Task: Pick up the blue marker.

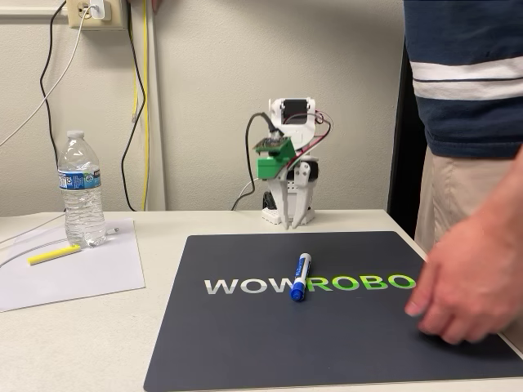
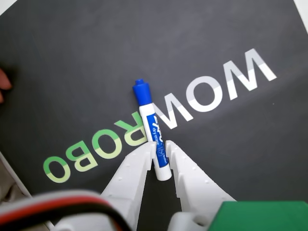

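In the fixed view we see the blue marker (image 1: 300,277) lying flat on the dark mat (image 1: 245,343), across the join between the white "WOW" and the green "ROBO" lettering, its blue cap towards the camera. The folded white and green arm (image 1: 288,171) stands at the far edge of the mat, well apart from the marker. A person's hand (image 1: 470,282) hovers low over the mat's right side, blurred. To the left, a water bottle (image 1: 81,189) stands on a sheet of paper (image 1: 73,273), with a yellow highlighter (image 1: 55,255) lying just beside it on the same sheet, all on the pale surface (image 1: 82,351). In the wrist view we look down past the jaws (image 2: 162,151) at the blue marker (image 2: 153,126); the two white fingers (image 2: 132,171) are parted and frame the barrel's white end between their tips, holding nothing, and the cap points away from them.
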Motion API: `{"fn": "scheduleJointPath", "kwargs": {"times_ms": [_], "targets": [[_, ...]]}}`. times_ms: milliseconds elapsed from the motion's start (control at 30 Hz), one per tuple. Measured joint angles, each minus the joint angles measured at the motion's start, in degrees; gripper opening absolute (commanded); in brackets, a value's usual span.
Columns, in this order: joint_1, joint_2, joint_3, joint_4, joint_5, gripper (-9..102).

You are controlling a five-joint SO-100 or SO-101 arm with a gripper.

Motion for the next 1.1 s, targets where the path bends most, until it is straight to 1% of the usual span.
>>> {"fn": "scheduleJointPath", "kwargs": {"times_ms": [267,467,533,800,1100], "targets": [[-0.09,-5.19,0.0,-3.08,0.35,5],[0.0,-7.56,0.0,-4.83,-0.88,19],[0.26,-8.09,0.0,-4.83,-1.32,21],[0.53,-11.6,-0.09,-4.75,-2.46,26],[0.62,-13.8,-0.09,-4.04,-3.69,26]]}}
